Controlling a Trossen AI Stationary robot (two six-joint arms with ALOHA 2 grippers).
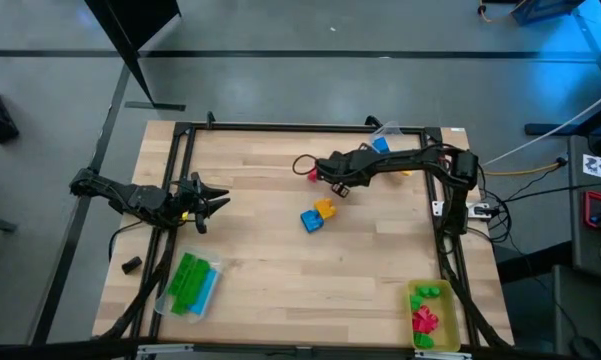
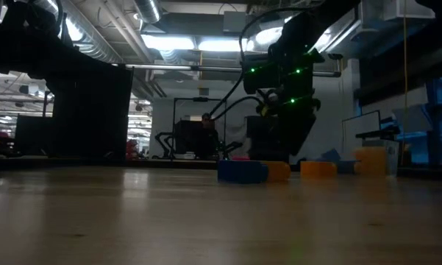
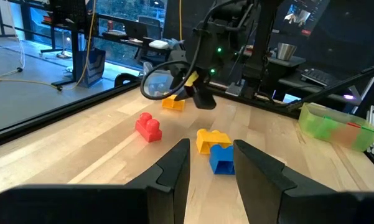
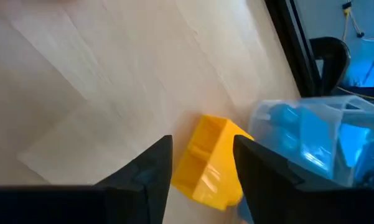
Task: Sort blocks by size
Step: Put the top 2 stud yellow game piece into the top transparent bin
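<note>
A red block (image 1: 313, 174) lies on the table's middle, and a blue block (image 1: 309, 221) and a yellow block (image 1: 325, 208) lie side by side nearer the front. Another yellow block (image 4: 205, 162) lies by the clear tray (image 4: 311, 137) at the far right. My right gripper (image 1: 342, 186) hangs open just above the table beside the red block. In its wrist view the yellow block shows between its fingers, farther off, and I see no touch. My left gripper (image 1: 215, 203) is open and empty at the table's left, facing the blocks (image 3: 222, 160).
The clear tray (image 1: 382, 143) at the far right holds blue blocks. A second clear tray (image 1: 190, 285) at the near left holds green blocks. A yellow tray (image 1: 430, 318) at the near right corner holds green and red blocks. A black frame (image 1: 180, 160) runs around the table.
</note>
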